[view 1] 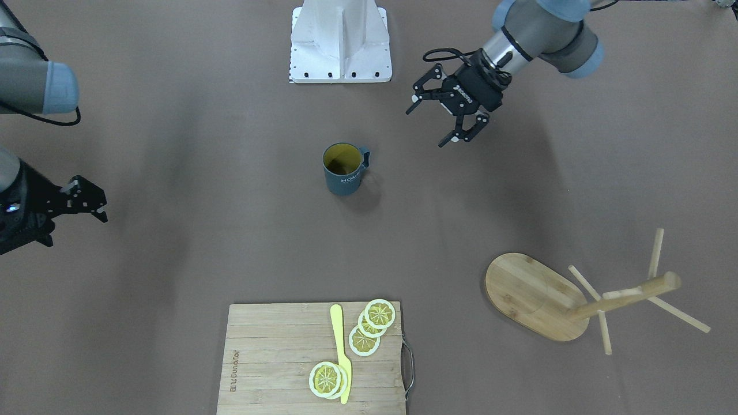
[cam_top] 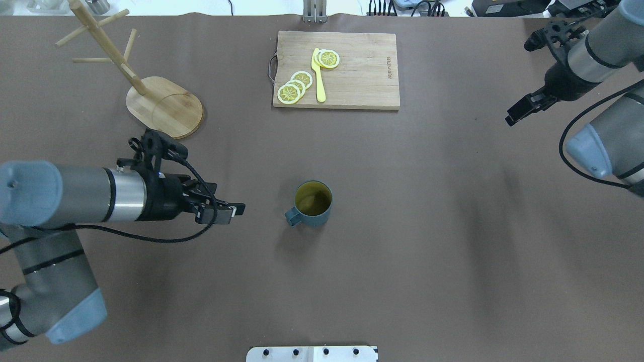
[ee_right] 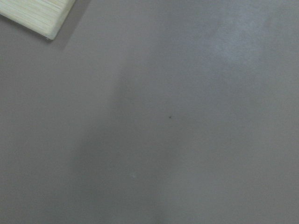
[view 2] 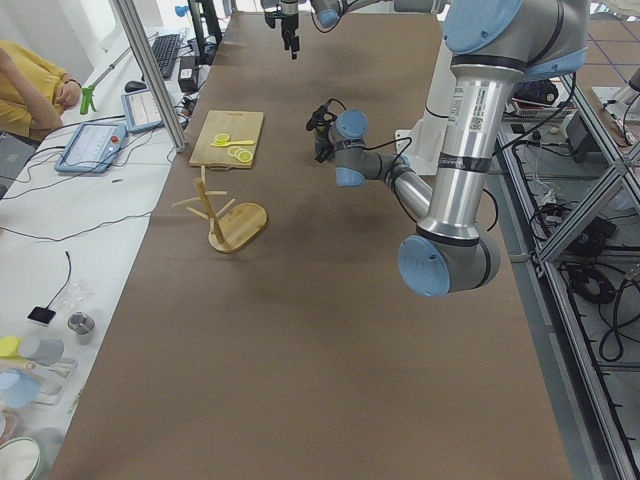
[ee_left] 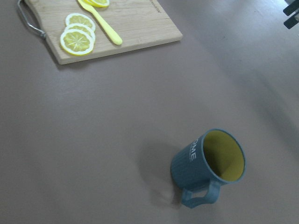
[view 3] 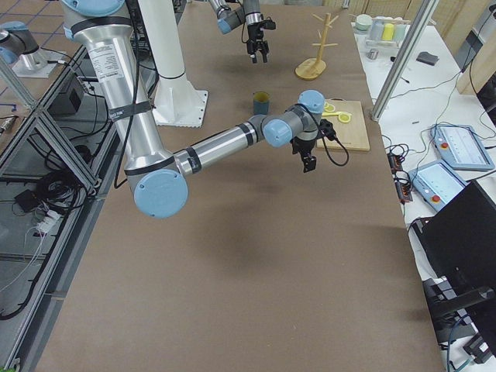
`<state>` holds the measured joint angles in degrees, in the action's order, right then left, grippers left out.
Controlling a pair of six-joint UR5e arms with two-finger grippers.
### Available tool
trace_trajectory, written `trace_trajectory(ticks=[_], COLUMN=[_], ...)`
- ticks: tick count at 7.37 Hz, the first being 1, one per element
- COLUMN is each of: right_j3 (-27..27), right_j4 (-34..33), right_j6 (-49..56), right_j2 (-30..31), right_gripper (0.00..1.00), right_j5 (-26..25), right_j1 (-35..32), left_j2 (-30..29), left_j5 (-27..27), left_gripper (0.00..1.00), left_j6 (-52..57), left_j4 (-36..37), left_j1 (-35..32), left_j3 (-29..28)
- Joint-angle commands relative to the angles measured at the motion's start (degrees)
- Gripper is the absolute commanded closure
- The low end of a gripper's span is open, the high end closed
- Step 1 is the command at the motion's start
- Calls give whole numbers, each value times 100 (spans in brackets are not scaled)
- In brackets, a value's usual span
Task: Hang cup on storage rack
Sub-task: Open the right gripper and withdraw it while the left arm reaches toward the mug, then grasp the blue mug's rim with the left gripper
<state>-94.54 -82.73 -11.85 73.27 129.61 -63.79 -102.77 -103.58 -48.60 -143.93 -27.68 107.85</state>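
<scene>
- Front-facing view: the cup (view 1: 344, 168) stands upright on the brown table (view 1: 173, 144), near the middle, touched by nothing. The left gripper (view 1: 428, 125) hangs at its 2 o'clock, apart from it, fingers spread wide and empty. The right gripper (view 1: 75, 227) is at the cup's 9 o'clock, far off at the edge of the frame, also spread and empty. The storage rack (view 1: 530, 294) stands at 4 o'clock. A cutting board (view 1: 277, 357) with lemon slices (view 1: 379, 314) and a yellow knife (view 1: 341, 351) lies at 6 o'clock.
- Overhead view: the cup's handle points to about 8 o'clock, toward the left gripper, which is at its 9 o'clock. The rack is at the cup's 10 o'clock, the board at 12 and the right gripper at 2, its fingers well apart.
- Left side view: the rack stands upright on its oval base, pegs bare.
- Right side view: the cup stands just beyond the near arm.
- Left wrist view: the cup sits at 4 o'clock in the frame, pale lettering on its side, with the board at 11.
- Right wrist view: bare table, with one board corner at 10 o'clock.
</scene>
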Motion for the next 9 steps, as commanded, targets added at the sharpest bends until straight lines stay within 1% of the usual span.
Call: trace_trajectory(ticks=[1,2,3,4,5,6,8,9], right_j3=[531,568,568,629,630,638,639,647], right_j4=[37,37,37,29,46,46,46,46], right_j6=[700,876,1043,1097,1124,1141,1124,1124], right_j2=[21,56,222,267,372,364,364,364], right_gripper=[0,0,0,0,0,0,0,0], right_j5=[99,108,186,213,205,196,196,196], right_j1=[-413,-493,-598,-703,-765,-766,-757,-757], left_j2=[-400,-506,-603,-735,-901,-1068,-1132,-1132], left_j5=[487,496,496,557,1089,1355,1375,1384], left_gripper=[3,3,3,5,7,8,18,18], left_j6=[1222,1508,1529,1546,1868,2159,2249,2319], left_j4=[-544,-1393,-2306,-2716,-2711,-2728,-2720,-2694], left_j1=[561,570,579,570,579,588,588,605], left_j3=[-655,-1234,-1823,-2134,-2250,-2442,-2558,-2576])
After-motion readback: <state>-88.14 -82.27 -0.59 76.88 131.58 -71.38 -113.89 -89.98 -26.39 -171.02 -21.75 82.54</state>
